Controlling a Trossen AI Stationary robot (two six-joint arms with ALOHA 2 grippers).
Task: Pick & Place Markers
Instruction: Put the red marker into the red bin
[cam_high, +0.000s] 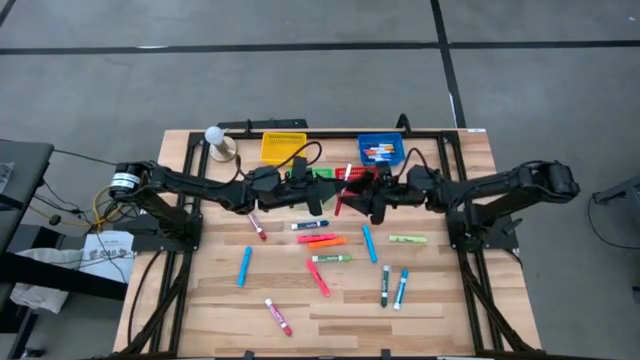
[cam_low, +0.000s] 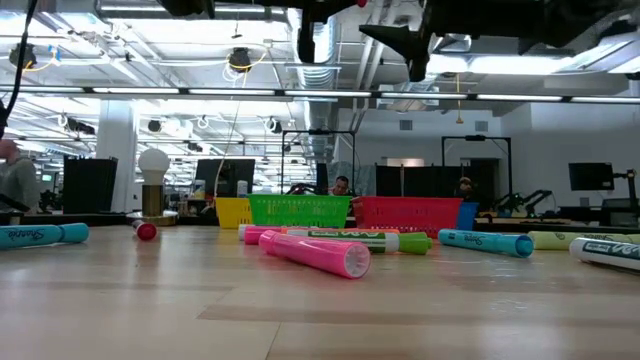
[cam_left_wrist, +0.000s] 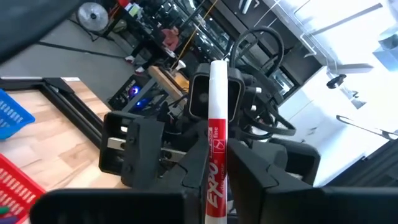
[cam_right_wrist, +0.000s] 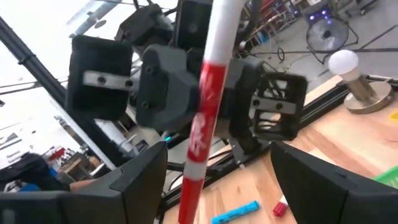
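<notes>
Wooden table (cam_high: 440, 300), markers scattered; left gripper (cam_left_wrist: 214, 180) clamps red-white marker (cam_left_wrist: 216, 134), lower end cut off; right gripper (cam_right_wrist: 217, 168) spread apart around it.

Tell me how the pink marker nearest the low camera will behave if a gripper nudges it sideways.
The pink marker is a smooth round barrel lying flat on the wooden table, so it would probably roll rather than slide. It looks rigid and light, so a small push likely sends it far. Nothing beside it seems placed to stop it.
</notes>
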